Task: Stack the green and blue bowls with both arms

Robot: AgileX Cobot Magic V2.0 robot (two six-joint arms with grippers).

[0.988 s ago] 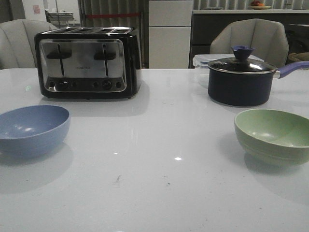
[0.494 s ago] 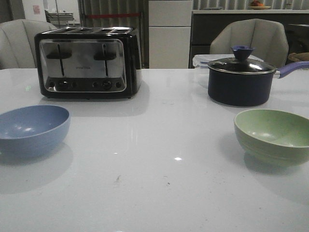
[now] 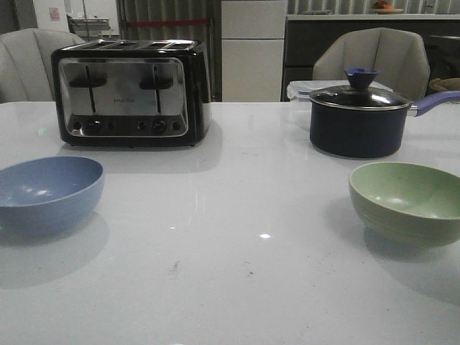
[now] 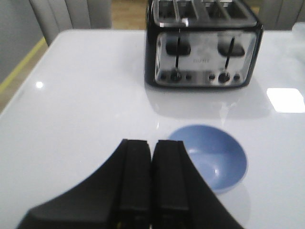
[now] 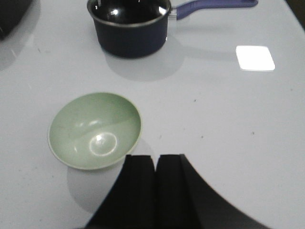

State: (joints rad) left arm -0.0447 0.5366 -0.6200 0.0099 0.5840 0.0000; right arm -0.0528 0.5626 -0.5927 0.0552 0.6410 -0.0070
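The grey-blue bowl (image 3: 44, 192) sits upright and empty on the white table at the left. The pale green bowl (image 3: 408, 201) sits upright and empty at the right. Neither arm shows in the front view. In the left wrist view my left gripper (image 4: 152, 145) is shut and empty, held above the table beside the blue bowl (image 4: 214, 157). In the right wrist view my right gripper (image 5: 156, 160) is shut and empty, above the table beside the green bowl (image 5: 94, 130).
A black and chrome toaster (image 3: 129, 92) stands at the back left. A dark lidded saucepan (image 3: 359, 118) with a purple handle stands at the back right, with a clear container behind it. Grey chairs stand beyond the table's (image 3: 237, 237) far edge.
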